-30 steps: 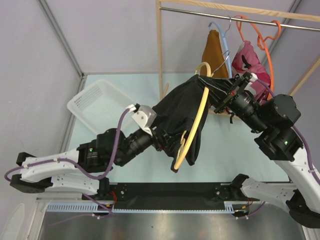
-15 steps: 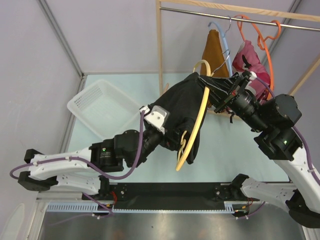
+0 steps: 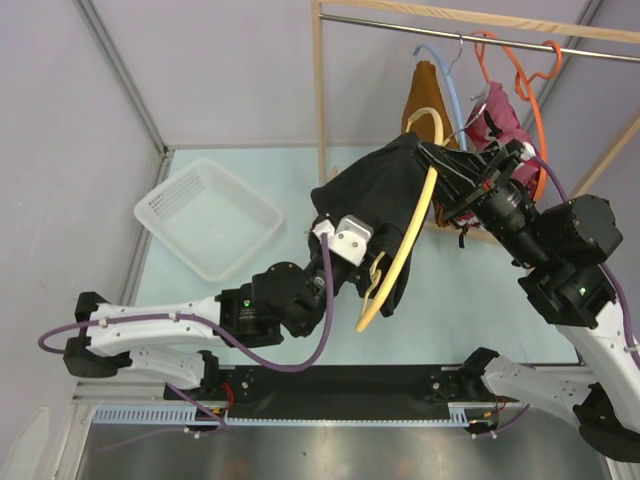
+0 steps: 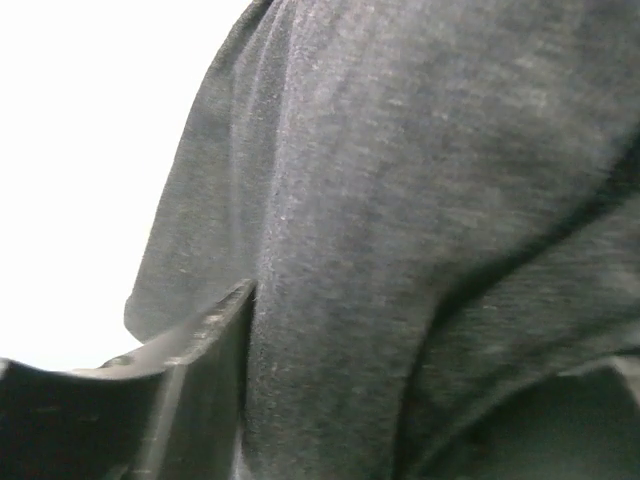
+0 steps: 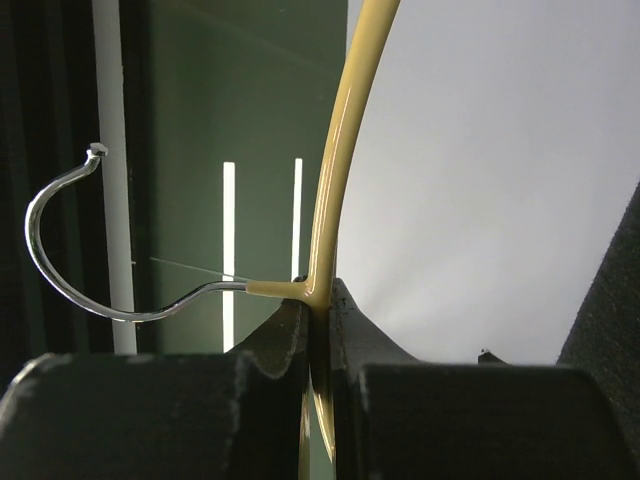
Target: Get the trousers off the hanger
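The black trousers (image 3: 375, 190) hang draped over the pale yellow hanger (image 3: 405, 250), which is tilted steeply above the table. My right gripper (image 3: 462, 180) is shut on the hanger (image 5: 340, 150) at its neck, just beside the metal hook (image 5: 60, 250); the jaws (image 5: 318, 300) pinch the yellow plastic. My left gripper (image 3: 368, 268) is pushed into the lower part of the trousers from the left. In the left wrist view dark fabric (image 4: 420, 200) fills the gap between the spread fingers (image 4: 215, 340), and the gripper (image 4: 420, 340) stands open around it.
A white mesh basket (image 3: 205, 215) lies at the table's left. Behind stands a wooden rack (image 3: 320, 100) with a metal rail (image 3: 450, 32). A mustard garment (image 3: 428, 95) on a blue hanger and a pink garment (image 3: 500, 120) on an orange hanger hang close behind my right gripper.
My left arm has swung right and forward into the trousers, and its jaws have narrowed after opening wide. The right gripper has raised the hanger slightly up and to the right.
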{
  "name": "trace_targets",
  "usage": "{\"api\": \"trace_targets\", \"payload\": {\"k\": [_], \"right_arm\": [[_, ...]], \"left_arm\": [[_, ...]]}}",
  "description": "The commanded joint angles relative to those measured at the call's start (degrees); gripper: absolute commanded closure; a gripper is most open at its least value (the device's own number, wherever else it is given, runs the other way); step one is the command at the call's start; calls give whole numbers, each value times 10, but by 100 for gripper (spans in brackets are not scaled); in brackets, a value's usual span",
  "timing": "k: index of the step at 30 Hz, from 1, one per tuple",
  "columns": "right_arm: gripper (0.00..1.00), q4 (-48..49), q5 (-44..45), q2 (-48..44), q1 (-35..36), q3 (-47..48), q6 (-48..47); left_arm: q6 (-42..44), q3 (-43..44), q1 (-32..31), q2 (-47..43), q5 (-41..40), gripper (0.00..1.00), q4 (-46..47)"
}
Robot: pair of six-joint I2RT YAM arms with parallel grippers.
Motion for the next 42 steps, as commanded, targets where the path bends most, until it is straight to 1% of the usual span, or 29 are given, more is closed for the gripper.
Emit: {"api": "trace_targets", "payload": {"k": [1,3,4,6,7,8,9,10,15,19,22,25,29,35,38,42], "right_arm": [[100,98,-47,-47,13,27,44],[100,96,-41,-59,13,21,40],[100,94,-39,-64,14,18,39],[100,93,-31,-80,13,5,39],[100,91,-29,-84,13,1,36],[100,90,-24,-90,13,-4,36],[100,88,-22,-100,13,-11,34],[100,86,-19,-105,13,-12,33],[100,67,-11,-133,14,-23,20],[100,8,-3,-159,15,-38,13],[100,-32,-3,-175,16,-41,2],[100,-54,-10,-186,15,-50,-4],[100,-55,-18,-197,16,-76,0],[100,-108,-42,-194,15,-77,-21],[100,-109,-50,-193,16,-91,-22],[100,-102,-67,-182,16,-105,-25]], "left_arm": [[69,23,17,19,-55,53,52],[70,27,18,17,-53,65,53],[72,27,18,13,-47,74,53],[70,24,18,8,-39,79,48],[66,24,18,-1,-33,86,47],[63,22,18,-6,-31,90,43],[60,20,18,-9,-29,98,42],[52,19,18,-13,-25,99,41],[22,36,18,-35,-3,99,13],[4,56,17,-47,9,100,0],[1,92,17,-43,6,100,-37],[0,126,15,-36,10,100,-53],[9,181,11,-20,13,100,-61],[40,256,-3,15,17,100,-69],[49,293,-12,35,20,100,-76],[85,334,-27,62,16,99,-78]]}}
